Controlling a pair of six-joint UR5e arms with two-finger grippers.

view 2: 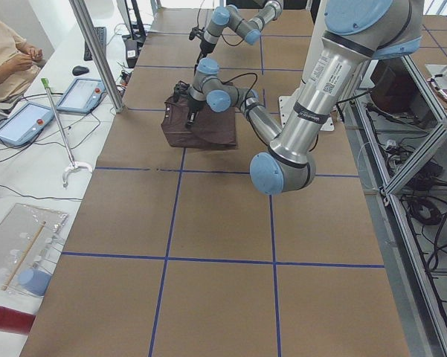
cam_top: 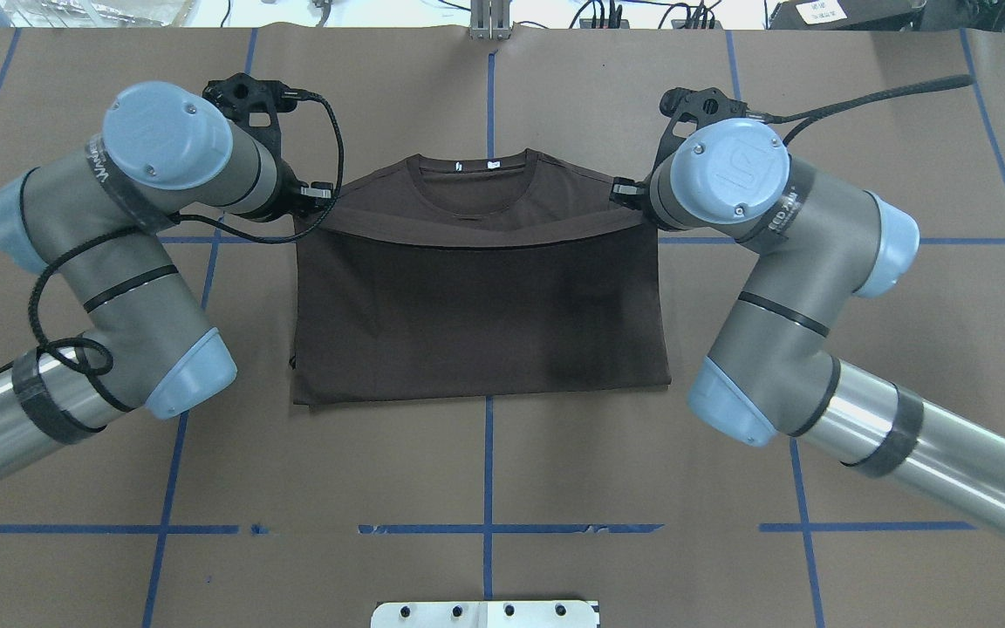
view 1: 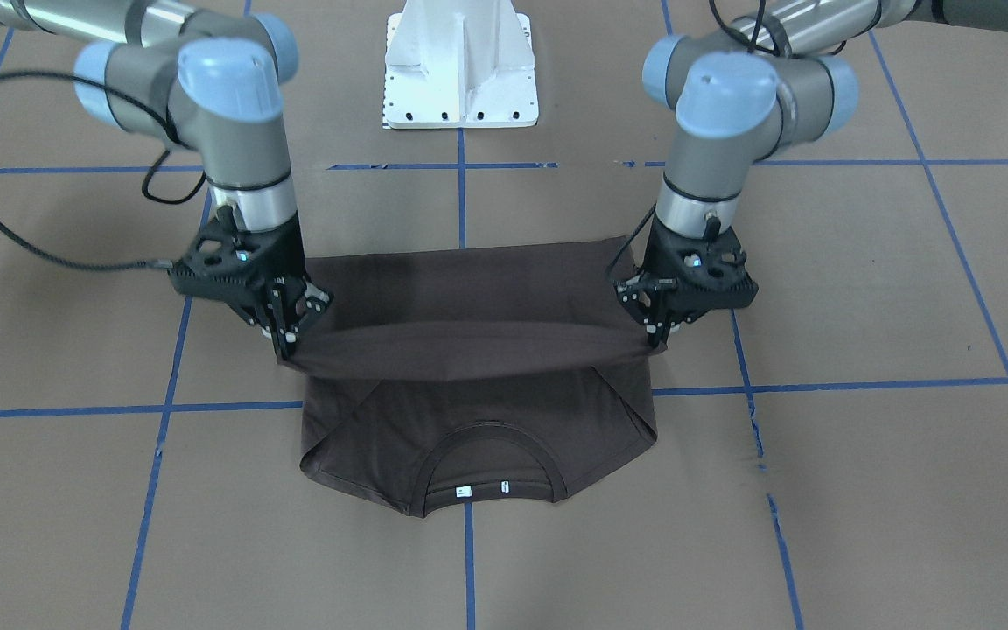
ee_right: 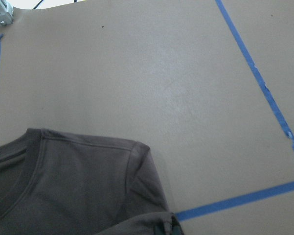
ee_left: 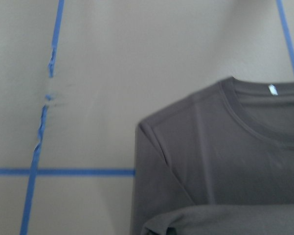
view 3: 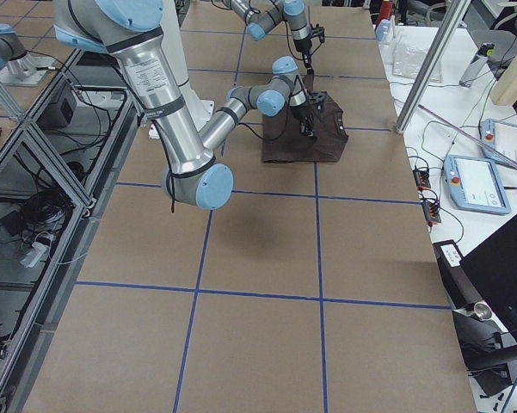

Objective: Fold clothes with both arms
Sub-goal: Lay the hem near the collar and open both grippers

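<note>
Left tool point(view 1: 658, 337) and right tool point(view 1: 287, 343) both clamped on T-shirt point(view 1: 469, 293) fold corners. Edge taut, raised. Collar toward counter point(view 1: 863, 490) edge opposite robot.

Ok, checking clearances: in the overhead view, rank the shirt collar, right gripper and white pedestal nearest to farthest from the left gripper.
From the left gripper:
1. The collar of the T-shirt, just inward of it.
2. The right gripper, across the shirt's width.
3. The white pedestal, centre, on the robot's side.

Robotics lab: arms point(view 2: 312, 97) over taped grid table point(view 2: 208, 223), aluminium framing point(view 2: 97, 56), teach pendants point(view 2: 82, 95)
</note>
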